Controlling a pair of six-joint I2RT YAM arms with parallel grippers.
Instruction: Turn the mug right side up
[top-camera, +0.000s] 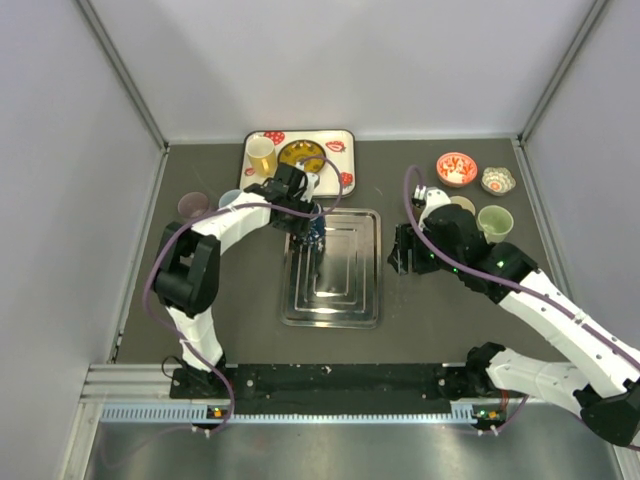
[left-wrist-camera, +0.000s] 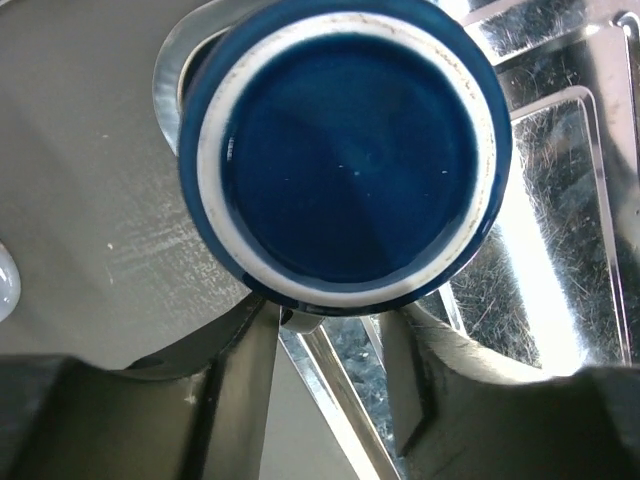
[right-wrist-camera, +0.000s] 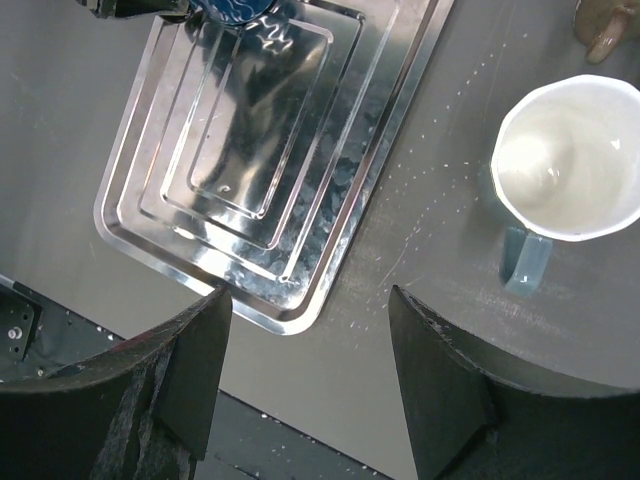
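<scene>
Grey table (top-camera: 250, 335) inside white walls, with a steel tray (top-camera: 335, 300) at centre. Blue glazed mug (left-wrist-camera: 350, 150) stood upside down, foot ring up, on the tray's far left corner. Left end effector (left-wrist-camera: 325, 325) sat right against the mug wall, its 2 fingers apart around what may be the handle; cannot tell if clamped. Right end effector (right-wrist-camera: 310, 300) was spread wide, holding nothing, beside the tray. Mug is probably ceramic: stiff, fairly heavy, slick, chippable. Handle or side wall looked the best hold. No readable writing.
</scene>
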